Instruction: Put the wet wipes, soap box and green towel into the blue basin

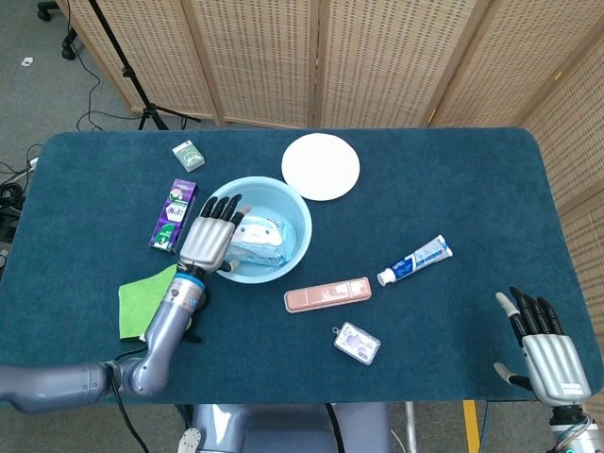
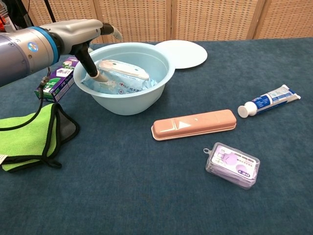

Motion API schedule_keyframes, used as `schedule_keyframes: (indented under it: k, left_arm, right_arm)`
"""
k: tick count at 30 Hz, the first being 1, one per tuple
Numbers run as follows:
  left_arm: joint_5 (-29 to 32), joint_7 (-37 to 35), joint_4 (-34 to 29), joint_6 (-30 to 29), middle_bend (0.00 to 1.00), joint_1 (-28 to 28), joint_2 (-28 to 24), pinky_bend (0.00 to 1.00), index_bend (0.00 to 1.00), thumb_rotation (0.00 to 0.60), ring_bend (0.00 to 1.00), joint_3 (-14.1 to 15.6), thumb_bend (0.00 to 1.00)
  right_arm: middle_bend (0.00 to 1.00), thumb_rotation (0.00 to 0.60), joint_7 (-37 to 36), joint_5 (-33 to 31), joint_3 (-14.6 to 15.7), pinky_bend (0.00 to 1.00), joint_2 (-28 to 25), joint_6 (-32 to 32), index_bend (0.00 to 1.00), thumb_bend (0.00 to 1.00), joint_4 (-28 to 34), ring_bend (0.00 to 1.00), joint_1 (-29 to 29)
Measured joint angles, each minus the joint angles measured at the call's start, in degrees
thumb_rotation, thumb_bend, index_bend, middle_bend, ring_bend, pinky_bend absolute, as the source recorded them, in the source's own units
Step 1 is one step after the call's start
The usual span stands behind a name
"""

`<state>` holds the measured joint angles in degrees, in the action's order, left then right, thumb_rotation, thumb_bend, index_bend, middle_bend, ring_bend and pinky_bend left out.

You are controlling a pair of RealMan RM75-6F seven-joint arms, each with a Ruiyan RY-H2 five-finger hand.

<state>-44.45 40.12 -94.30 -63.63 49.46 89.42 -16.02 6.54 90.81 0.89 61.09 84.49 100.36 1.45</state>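
The blue basin (image 1: 300, 219) stands left of the table's middle, and the wet wipes pack (image 1: 261, 240) lies flat inside it. My left hand (image 1: 209, 243) hovers over the basin's left rim with its fingers spread, holding nothing. In the chest view its thumb reaches down to the edge of the wet wipes pack (image 2: 122, 78) in the basin (image 2: 134, 104). The green towel (image 1: 144, 302) lies folded near my left forearm. A small pale green box (image 1: 188, 154), apparently the soap box, sits at the back left. My right hand (image 1: 545, 345) is open at the front right corner.
A purple carton (image 1: 175, 214) lies left of the basin and a white plate (image 1: 321, 166) behind it. A long pink case (image 1: 327, 294), a small purple clear case (image 1: 357, 342) and a toothpaste tube (image 1: 415, 260) lie to the right of the basin.
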Motion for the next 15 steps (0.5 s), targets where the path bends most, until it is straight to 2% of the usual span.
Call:
schedule_keyframes:
  k: [8,15]
  left_arm:
    - [-4.0,0.7,-6.8,-0.7,0.00,-1.9,-7.5,0.00,0.00,0.600,0.00,3.6,0.17]
    - [-9.9,-1.4,-12.2,-2.1,0.00,-5.6,-17.3,0.00,0.00,0.600,0.00,7.1,0.17]
  right_arm:
    - [0.00,0.600,0.6,0.4,0.1,0.00,-0.1,0.5,0.00,0.16,0.4,0.00,-0.2]
    - [0.00,0.600,1.5,0.6,0.4,0.00,-0.1,0.5,0.00,0.16,0.9,0.00,-0.4]
